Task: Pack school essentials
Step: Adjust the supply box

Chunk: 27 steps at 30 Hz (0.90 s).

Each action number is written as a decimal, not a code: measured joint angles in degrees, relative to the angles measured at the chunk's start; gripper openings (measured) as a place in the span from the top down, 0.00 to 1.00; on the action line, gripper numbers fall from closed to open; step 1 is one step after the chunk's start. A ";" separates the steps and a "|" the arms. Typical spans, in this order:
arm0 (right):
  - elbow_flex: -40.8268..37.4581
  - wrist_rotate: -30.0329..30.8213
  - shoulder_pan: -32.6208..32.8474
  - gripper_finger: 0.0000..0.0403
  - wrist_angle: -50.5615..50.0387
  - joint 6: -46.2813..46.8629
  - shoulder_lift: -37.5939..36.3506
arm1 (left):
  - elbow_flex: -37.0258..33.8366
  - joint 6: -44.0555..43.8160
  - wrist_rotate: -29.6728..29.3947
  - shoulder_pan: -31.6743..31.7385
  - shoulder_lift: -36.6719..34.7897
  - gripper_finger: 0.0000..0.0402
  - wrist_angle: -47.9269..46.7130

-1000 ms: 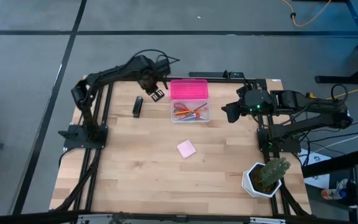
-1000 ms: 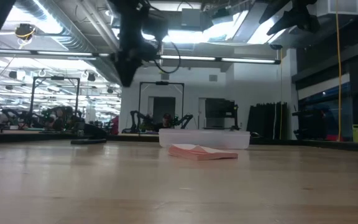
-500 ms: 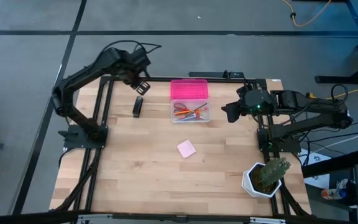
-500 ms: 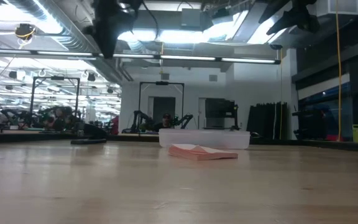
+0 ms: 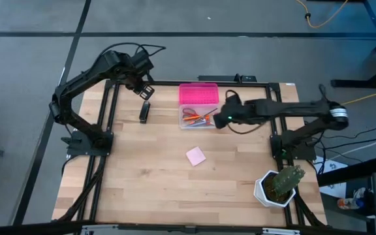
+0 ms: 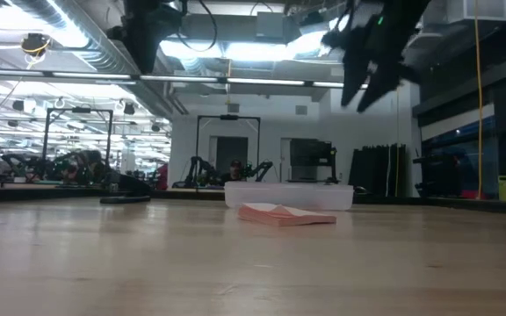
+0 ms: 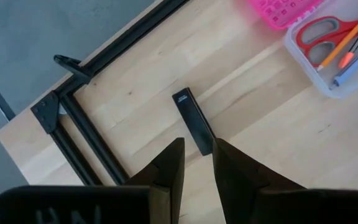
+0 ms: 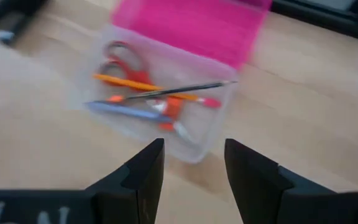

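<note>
The clear box stands at the table's far middle with its pink lid lying open behind it. Inside are the red-handled scissors, an orange pencil and slim pens. The small black oblong item lies flat on the table, left of the box. The pink notepad lies flat at the table's middle. My left gripper hangs open, high above the black item's far end. My right gripper hovers open at the box's right side.
A cactus in a white pot stands at the near right corner. Black frame rails run along the table's left side and far edge. Bare wood lies around the notepad and across the table's near half.
My left gripper has swung away from the box's left side toward the far left corner and risen. My right arm has reached from the table's right edge leftward to the box's right side and come down. No object has moved.
</note>
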 joint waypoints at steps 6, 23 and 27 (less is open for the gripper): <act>0.01 -1.91 -8.58 0.58 -2.62 -1.05 8.07 | 0.00 0.00 -0.01 -1.32 0.00 0.81 -0.43; 0.01 -4.44 -17.82 0.58 6.86 -10.83 19.73 | 0.00 0.03 -0.04 -3.26 0.02 0.81 -0.38; 0.01 -4.65 -18.58 0.58 6.82 -11.01 21.94 | 0.00 0.04 -0.09 -3.26 0.02 0.81 -0.36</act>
